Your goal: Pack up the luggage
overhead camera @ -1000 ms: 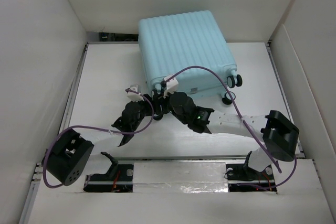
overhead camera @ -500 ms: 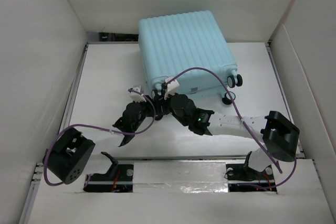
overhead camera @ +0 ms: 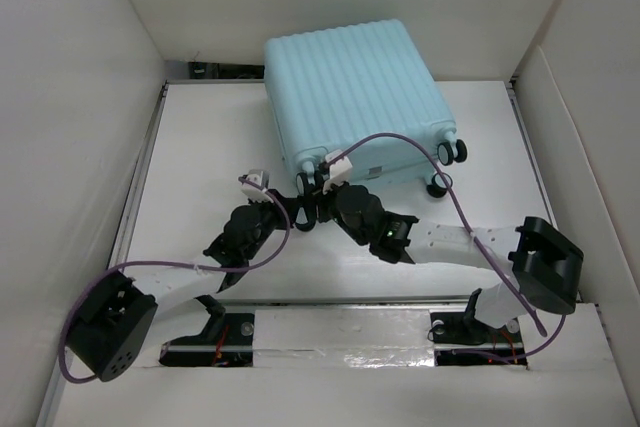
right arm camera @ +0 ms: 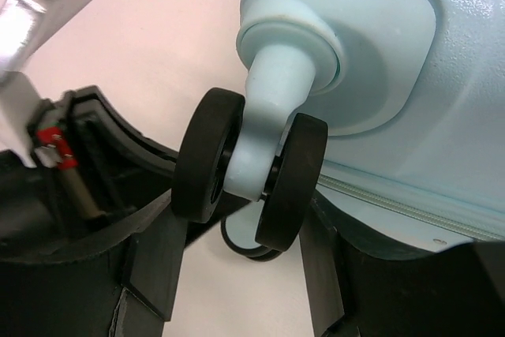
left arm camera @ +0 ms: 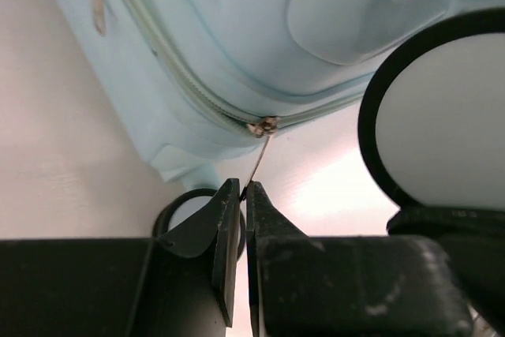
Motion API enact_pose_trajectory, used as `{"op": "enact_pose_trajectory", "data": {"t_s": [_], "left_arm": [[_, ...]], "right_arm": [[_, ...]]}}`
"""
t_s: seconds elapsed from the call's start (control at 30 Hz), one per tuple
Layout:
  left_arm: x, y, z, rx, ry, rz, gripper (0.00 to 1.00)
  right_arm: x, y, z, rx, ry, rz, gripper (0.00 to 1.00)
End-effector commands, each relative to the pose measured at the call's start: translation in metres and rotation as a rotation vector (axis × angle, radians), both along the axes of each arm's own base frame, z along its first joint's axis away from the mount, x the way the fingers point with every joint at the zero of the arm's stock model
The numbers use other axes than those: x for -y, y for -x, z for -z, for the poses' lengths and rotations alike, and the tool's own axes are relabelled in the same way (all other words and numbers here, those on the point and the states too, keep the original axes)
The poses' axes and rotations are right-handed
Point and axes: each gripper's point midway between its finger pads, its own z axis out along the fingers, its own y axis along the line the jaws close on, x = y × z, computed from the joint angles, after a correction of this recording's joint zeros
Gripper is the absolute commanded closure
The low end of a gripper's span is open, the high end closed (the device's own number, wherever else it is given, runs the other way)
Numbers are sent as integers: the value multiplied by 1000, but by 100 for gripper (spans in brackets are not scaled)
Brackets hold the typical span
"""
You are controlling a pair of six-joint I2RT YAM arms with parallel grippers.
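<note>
Aqua-blue hard-shell luggage (overhead camera: 350, 97) lies flat and shut at the far middle of the table (overhead camera: 200, 147), wheels toward the arms; no loose items show, so loading appears finished and what remains is judged to be running the zipper round the shell. The left gripper (left arm camera: 243, 187) is pinched tight on the thin metal zipper pull (left arm camera: 256, 159), which hangs from the slider (left arm camera: 264, 125) on the near edge track. How much of the track is already fastened cannot be read. The right gripper (right arm camera: 241, 250) straddles a twin caster wheel (right arm camera: 207, 155), one finger on each side; whether they press it cannot be told. Compared with a second ago, the left jaws have closed onto the pull, the left arm's elbow housing has swung toward the near-left corner, and the luggage's near wheels appear nudged slightly to the right
</note>
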Motion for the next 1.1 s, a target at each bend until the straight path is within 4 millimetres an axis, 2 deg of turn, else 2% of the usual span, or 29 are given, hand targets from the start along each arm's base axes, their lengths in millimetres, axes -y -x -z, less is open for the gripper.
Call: {"op": "enact_pose_trajectory", "data": {"t_s": [0.0,0.03,0.13,0.3,0.33,0.43,0.47,0.57,0.83,0.97,1.07], "left_arm": [[-23,-15,-46,160,72,-130,100],[-24,-12,-42,158,69,-127,100],[-20,-9,-50,196,80,-92,100],[-2,-8,-60,236,56,9,100],[0,-8,-56,230,43,21,96],[9,-8,-54,229,17,72,78],[11,-9,-55,230,17,79,64],[15,-10,-54,233,16,92,49],[23,-22,-55,239,18,89,49],[23,-27,-55,238,56,61,52],[25,-29,-64,251,106,52,57]], "right_arm": [[6,2,-42,71,-108,18,100],[7,2,-41,68,-101,19,100],[7,3,-42,70,-106,12,100],[1,5,-44,70,-107,-13,100],[0,5,-47,72,-112,-15,100],[0,5,-48,75,-113,-17,100],[0,5,-49,78,-113,-18,100],[-1,5,-51,80,-112,-22,100],[-5,6,-61,89,-129,-40,100],[-8,10,-70,98,-145,-72,100],[-12,12,-69,92,-145,-94,100]]}}
